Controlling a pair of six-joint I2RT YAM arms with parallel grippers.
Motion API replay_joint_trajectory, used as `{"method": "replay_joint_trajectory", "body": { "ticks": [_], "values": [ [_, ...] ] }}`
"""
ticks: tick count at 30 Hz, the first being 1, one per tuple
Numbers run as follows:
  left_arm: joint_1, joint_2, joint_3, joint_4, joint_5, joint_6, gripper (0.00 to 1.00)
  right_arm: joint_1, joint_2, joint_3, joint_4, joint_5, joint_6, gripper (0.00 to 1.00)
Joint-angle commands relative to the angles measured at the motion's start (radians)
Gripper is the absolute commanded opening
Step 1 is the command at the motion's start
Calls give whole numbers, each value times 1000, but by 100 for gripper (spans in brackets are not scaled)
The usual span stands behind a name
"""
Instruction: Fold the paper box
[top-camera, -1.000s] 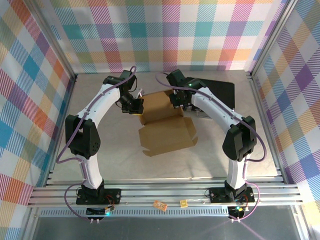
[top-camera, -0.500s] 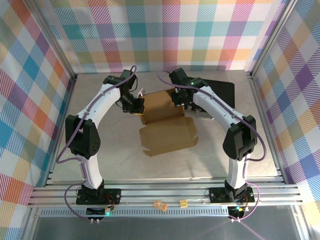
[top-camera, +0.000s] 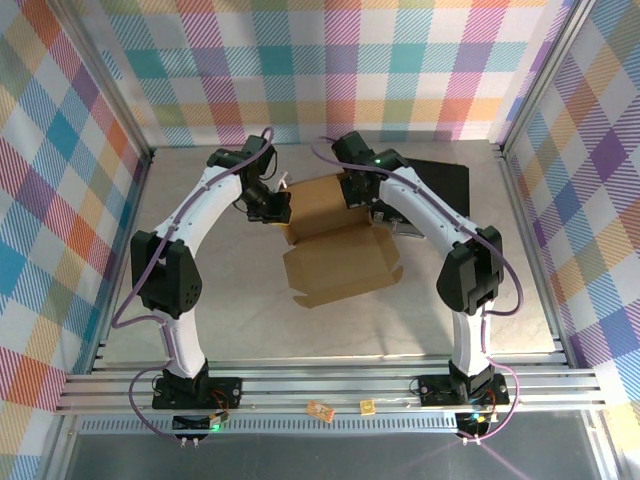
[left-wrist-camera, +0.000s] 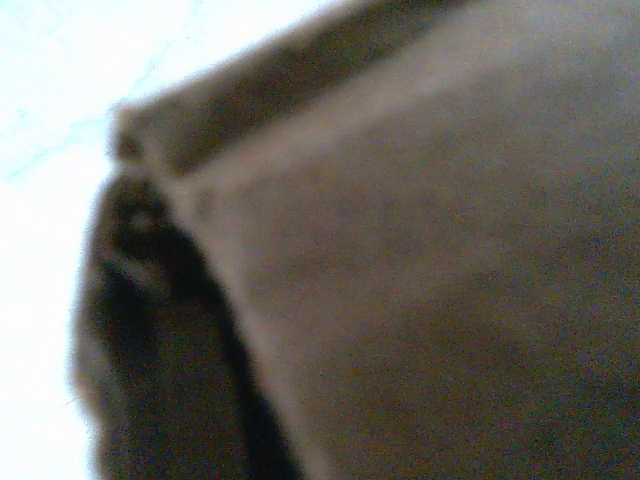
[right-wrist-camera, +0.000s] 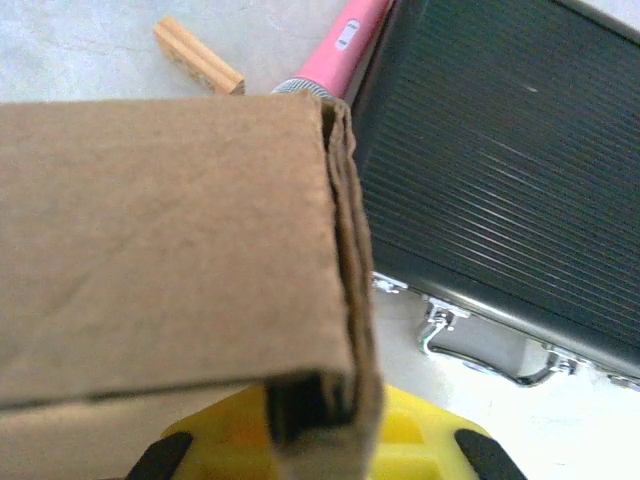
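Right end effector (top-camera: 358, 192): at the right end of the plain brown corrugated cardboard box (top-camera: 335, 240), upper centre of the top view. In its wrist view the box's wall corner drops onto a yellow plastic part (right-wrist-camera: 410, 440) at bottom edge; opening can't be told. Left end effector (top-camera: 272, 206): against the box's left end. Its wrist view is blurred cardboard at point-blank, so state unreadable. Box back section stands up and the front flap lies flat on the pale worktop (top-camera: 220, 300). Ribbed black hard case (right-wrist-camera: 500, 170) sits right of the box, partly behind the arm. Pink cylinder (right-wrist-camera: 345, 40) and small wooden block (right-wrist-camera: 198, 68) are near the top edge, cylinder cut off.
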Motion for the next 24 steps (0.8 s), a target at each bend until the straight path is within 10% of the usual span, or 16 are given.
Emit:
{"method": "replay_joint_trajectory", "body": {
  "ticks": [1,24],
  "values": [
    [-21,-8,28,-14,-43,-57,0,-3,26,39,-81,126,54,0],
    [-61,20,80,-119,-388,-242,0,24,56,182,-257,137,187,0]
  ]
}}
